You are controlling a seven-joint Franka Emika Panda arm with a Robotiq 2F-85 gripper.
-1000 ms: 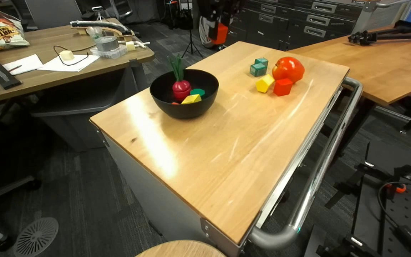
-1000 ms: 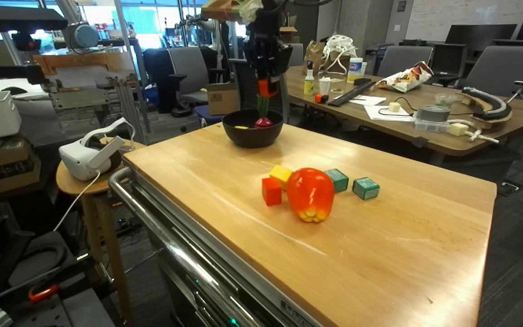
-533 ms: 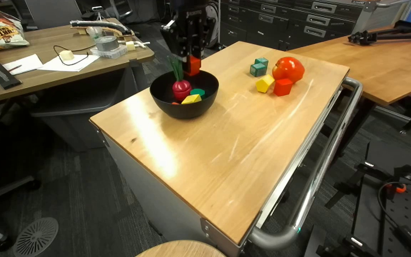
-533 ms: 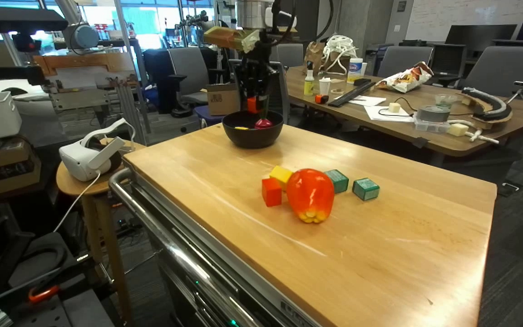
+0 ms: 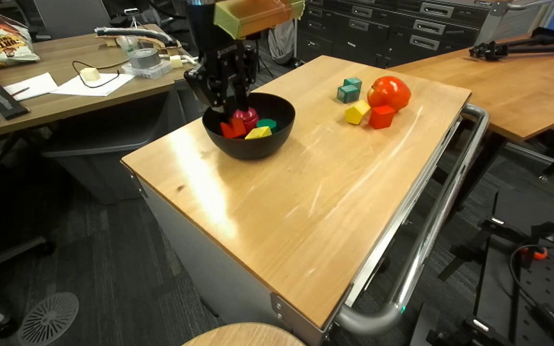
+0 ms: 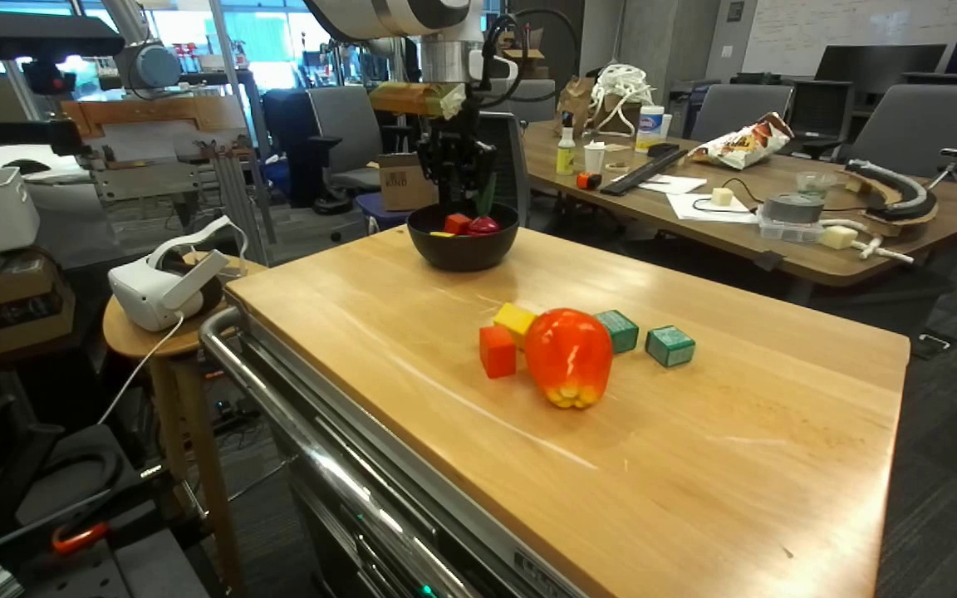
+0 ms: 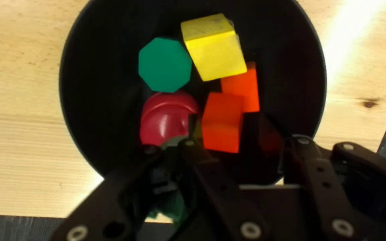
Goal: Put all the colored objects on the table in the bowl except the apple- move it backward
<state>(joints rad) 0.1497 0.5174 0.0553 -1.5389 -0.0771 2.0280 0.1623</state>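
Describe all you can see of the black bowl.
The bowl is wide, round and matte black, perhaps plastic, with a thin rim. It stands upright on the table, holding a yellow block, green piece, dark-red fruit, red cube and another red piece. The open claw is at its mouth; whether it touches the wall is unclear.

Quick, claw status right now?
Claw: open; a red cube is in the bowl below its jaws.
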